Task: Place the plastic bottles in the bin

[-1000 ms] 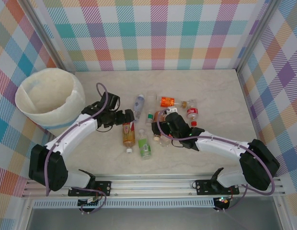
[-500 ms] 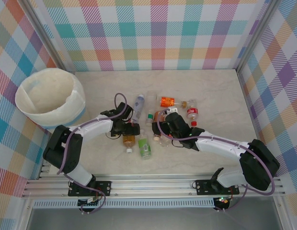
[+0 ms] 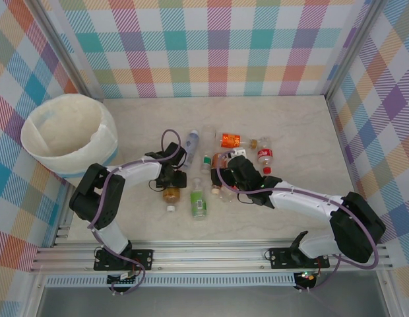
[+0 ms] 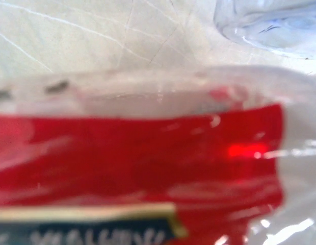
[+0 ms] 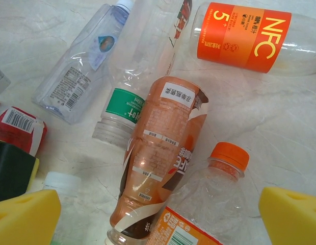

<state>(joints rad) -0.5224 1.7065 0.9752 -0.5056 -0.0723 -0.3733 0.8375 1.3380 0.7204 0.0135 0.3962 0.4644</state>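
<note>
Grippers: 2, both low over the bottles (image 3: 206,160) mid-table. The left gripper (image 3: 173,177) sits right on top of an amber bottle (image 3: 170,193) with a white cap. In its wrist view that bottle's red label (image 4: 148,163) is up close and blurred and no fingers are seen, so I can't tell if it is gripping or parted. 1 more clear bottle (image 4: 270,23) is at the top right there, on the table (image 4: 71,41). The right gripper (image 3: 224,178) is spread wide and holds nothing. Its 2 yellow pads (image 5: 25,217) sit at the bottom corners of its wrist view, with bottles lying under the gap.

Bottle count, top view: at least 8 on the table, all lying down and bunched mid-table. Some are partly hidden by the arms.

Bottle count, right wrist view, 7:
- 1 orange NFC bottle (image 5: 244,38), top right
- 1 clear blue-tinted bottle (image 5: 81,66) with a white cap, top left
- 1 clear bottle with a green band (image 5: 140,76), just beside the blue-tinted one
- 1 brown-labelled bottle (image 5: 158,163), centre, lying over the green-band one
- 1 orange-capped bottle (image 5: 214,199), touching the brown one
- 1 red-labelled bottle (image 5: 18,127), left edge
- 1 white-capped bottle (image 5: 61,184), bottom left, mostly behind a pad

Bin (image 3: 99,148): 1, white, at the far left of the table, well apart from the bottles.
</note>
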